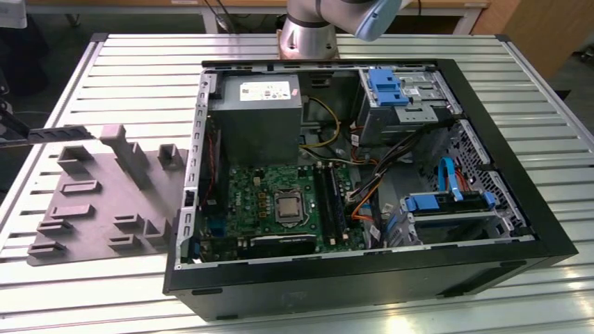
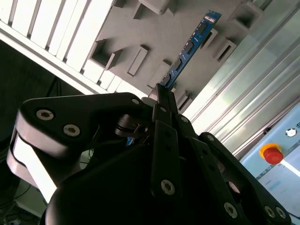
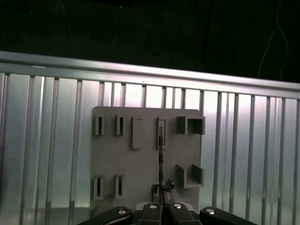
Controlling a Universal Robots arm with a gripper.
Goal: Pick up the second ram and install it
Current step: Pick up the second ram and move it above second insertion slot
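My gripper [image 2: 162, 93] is shut on the second ram [image 2: 190, 47], a thin blue circuit board with dark chips that sticks out from between the fingertips. In the first wrist view the ram [image 3: 161, 157] appears edge-on as a thin dark line rising from my gripper [image 3: 161, 190]. It hangs above the grey tray [image 3: 122, 159] with its upright blocks and slots, clear of the tray's surface. In the exterior view the green motherboard [image 1: 269, 198] lies inside the open computer case [image 1: 519, 229], with long black slot rails [image 1: 330, 202] beside the processor socket.
The grey tray [image 1: 93, 209] lies on the slatted metal table [image 1: 130, 62] at the exterior view's left, next to the case. Cables, blue drive brackets [image 1: 446, 202] and a grey power supply [image 1: 255, 118] crowd the case. A red button [image 2: 271, 153] sits on a pale panel.
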